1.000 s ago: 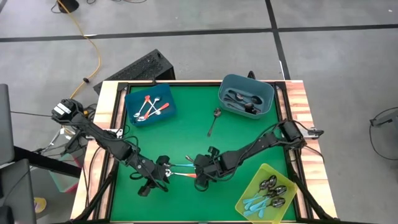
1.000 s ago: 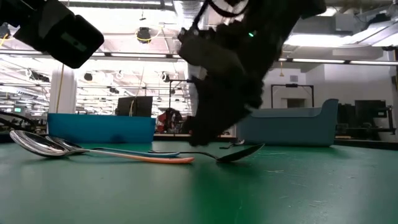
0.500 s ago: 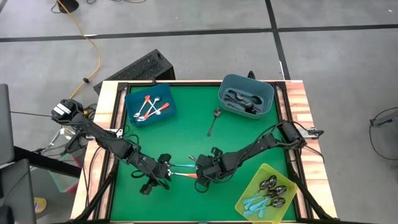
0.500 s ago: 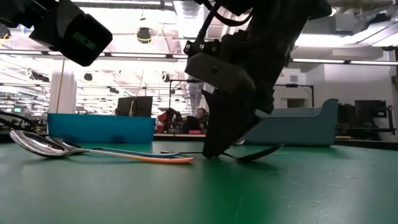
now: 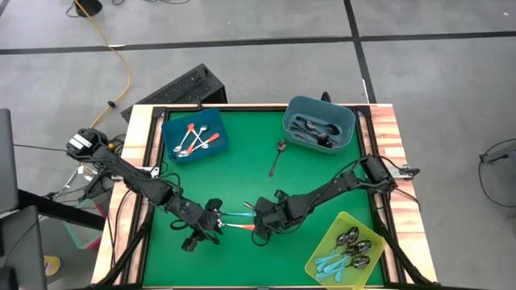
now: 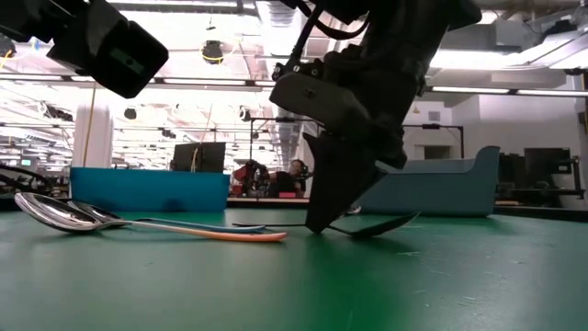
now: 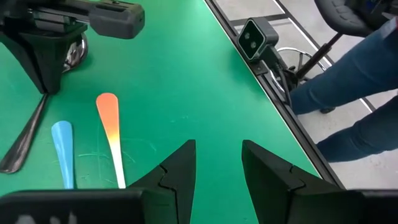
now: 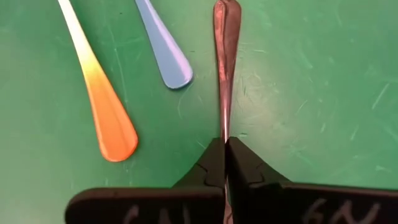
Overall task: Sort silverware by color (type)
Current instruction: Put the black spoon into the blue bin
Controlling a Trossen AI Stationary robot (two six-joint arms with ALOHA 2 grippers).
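Three spoons lie side by side on the green mat near the front: an orange-handled one (image 8: 112, 127), a light-blue-handled one (image 8: 171, 65) and a dark metal one (image 8: 226, 68). My right gripper (image 5: 260, 221) stands over the dark spoon, fingers pointing down and shut on its handle. My left gripper (image 5: 211, 227) hangs above the mat just left of the spoons. It is open (image 7: 216, 168) with nothing between its fingers. Another dark spoon (image 5: 276, 158) lies on the mat mid-table. My right gripper pinches the dark spoon's thin handle (image 8: 224, 127) between its two fingertips, close to the bowl (image 6: 377, 224). The fingers come from above and point down. The handle runs away past the fingertips (image 6: 317, 221). The spoon rests on the mat.
A blue bin (image 5: 193, 135) at the far left holds orange-handled spoons. A grey-blue bin (image 5: 319, 127) at the far right holds dark ones. A yellow-green bin (image 5: 348, 251) at the near right holds blue-handled ones. A person's legs (image 7: 348, 81) stand beyond the table's near edge.
My right gripper has come down to the mat at the dark spoon and shut on its handle. The spoon has slid a little along the mat, bowl end first. The orange and blue spoons have stayed where they were.
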